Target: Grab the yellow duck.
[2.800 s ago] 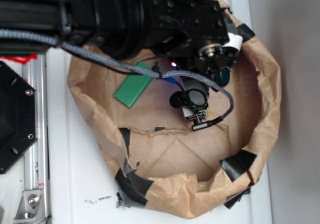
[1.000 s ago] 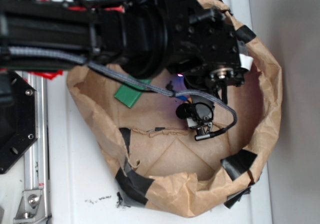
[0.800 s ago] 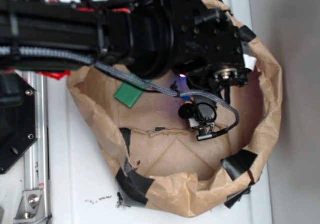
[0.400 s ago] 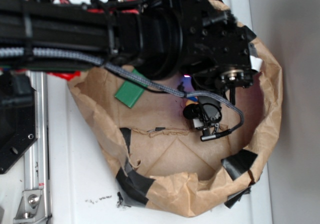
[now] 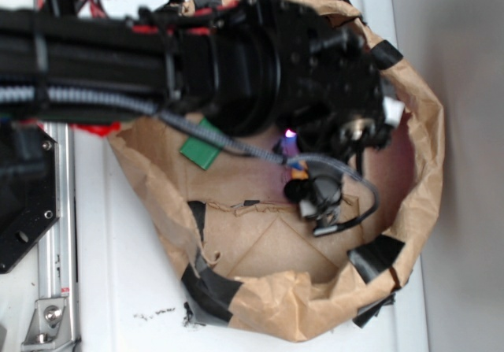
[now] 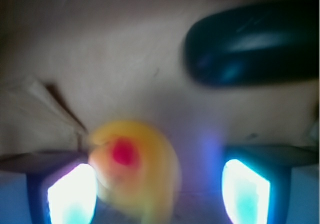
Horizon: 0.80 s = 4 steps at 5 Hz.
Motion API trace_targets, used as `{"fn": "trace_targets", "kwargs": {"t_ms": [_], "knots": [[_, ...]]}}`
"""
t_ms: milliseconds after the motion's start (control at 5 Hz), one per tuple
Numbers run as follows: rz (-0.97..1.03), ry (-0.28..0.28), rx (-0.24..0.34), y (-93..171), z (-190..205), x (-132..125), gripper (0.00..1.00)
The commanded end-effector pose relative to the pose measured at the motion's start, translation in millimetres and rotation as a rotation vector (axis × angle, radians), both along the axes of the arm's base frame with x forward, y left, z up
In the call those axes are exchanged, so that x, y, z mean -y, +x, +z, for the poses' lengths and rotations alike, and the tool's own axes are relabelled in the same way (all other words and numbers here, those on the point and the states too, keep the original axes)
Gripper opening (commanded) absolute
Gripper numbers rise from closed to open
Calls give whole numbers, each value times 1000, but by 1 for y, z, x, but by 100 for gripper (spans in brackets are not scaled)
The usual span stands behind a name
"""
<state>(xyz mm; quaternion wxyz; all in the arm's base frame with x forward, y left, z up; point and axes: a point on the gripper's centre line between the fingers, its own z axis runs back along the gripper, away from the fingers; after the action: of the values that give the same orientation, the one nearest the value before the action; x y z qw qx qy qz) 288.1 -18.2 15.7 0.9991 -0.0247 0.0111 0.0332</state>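
Note:
The wrist view is blurred. The yellow duck [image 6: 135,169], with its red-orange beak facing the camera, sits low in that view between my two glowing fingers. It lies close against the left finger [image 6: 72,194] and well apart from the right one [image 6: 245,191]. My gripper [image 6: 159,194] is open around the duck. In the exterior view only a small orange-yellow bit of the duck [image 5: 296,172] shows under the black arm [image 5: 299,61]. There the gripper's fingers are partly hidden by the wrist.
A dark teal oblong object [image 6: 250,43] lies beyond the duck to the right. A flat green block [image 5: 201,151] lies at the left, partly under the arm. Everything sits inside a crumpled brown paper wall [image 5: 429,139] patched with black tape.
The arm has reached farther right and lower into the paper enclosure. It now covers more of the green block.

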Motion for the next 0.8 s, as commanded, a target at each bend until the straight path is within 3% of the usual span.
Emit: {"fn": "trace_targets", "kwargs": {"t_ms": [0, 400, 600], "knots": [[-36, -1, 64, 0, 24, 12, 100], [-19, -23, 30, -20, 27, 0, 100], [0, -51, 30, -26, 20, -3, 0]]}}
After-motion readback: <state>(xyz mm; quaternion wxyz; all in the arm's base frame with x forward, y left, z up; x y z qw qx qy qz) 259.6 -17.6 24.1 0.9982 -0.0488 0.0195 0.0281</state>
